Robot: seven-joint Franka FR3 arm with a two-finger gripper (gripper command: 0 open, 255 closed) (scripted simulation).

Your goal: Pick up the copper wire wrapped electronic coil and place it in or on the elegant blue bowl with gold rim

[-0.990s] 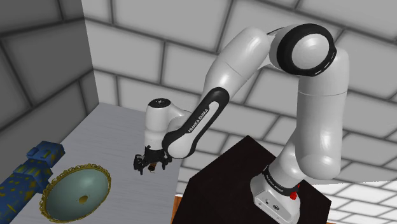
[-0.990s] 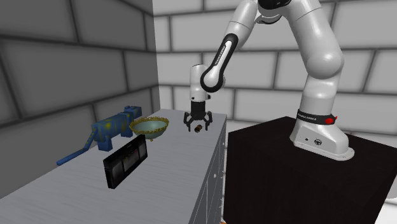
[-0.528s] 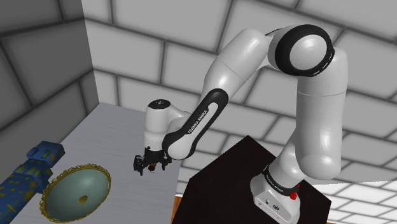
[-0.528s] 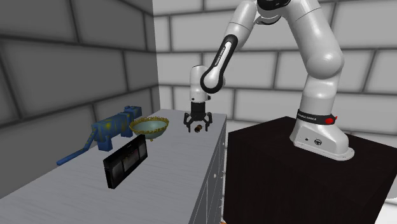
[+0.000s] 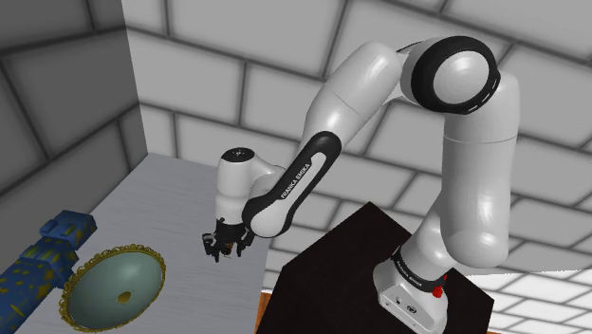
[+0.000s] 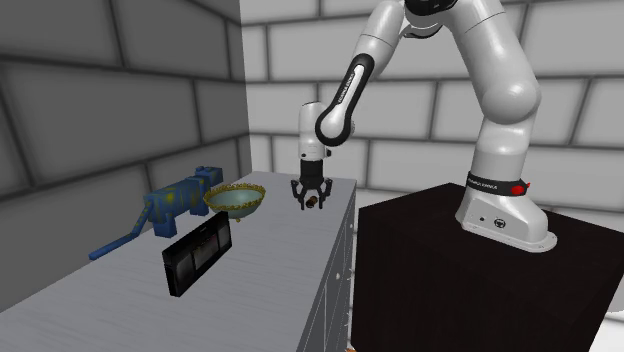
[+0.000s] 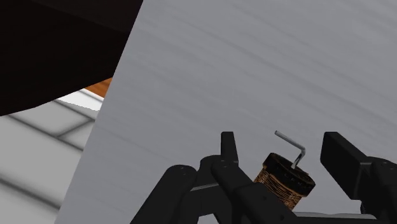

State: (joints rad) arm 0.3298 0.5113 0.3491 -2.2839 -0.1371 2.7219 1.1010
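Note:
The coil (image 7: 284, 184) is a small spool wound with copper wire, with a bent grey lead sticking up. It stands on the grey tabletop (image 7: 254, 76) between my black fingers. My gripper (image 7: 282, 145) is open around it, and a narrow gap shows beside the right finger (image 7: 340, 159). In the second exterior view the gripper (image 6: 310, 203) points straight down over the coil (image 6: 314, 203). The blue-green bowl with a gold rim (image 5: 114, 285) sits empty toward the shoulder view's lower left, and the bowl (image 6: 235, 197) lies apart from the gripper (image 5: 221, 247).
A blue and yellow patterned object (image 5: 43, 251) lies just beyond the bowl, near the wall. A flat black panel (image 6: 197, 255) stands tilted on the counter nearer the second exterior camera. The coil stands near the table's edge, beside the dark stand (image 6: 450, 270).
The fingers have drawn closer together around the coil. The arm has barely moved. The coil and the bowl stay where they were.

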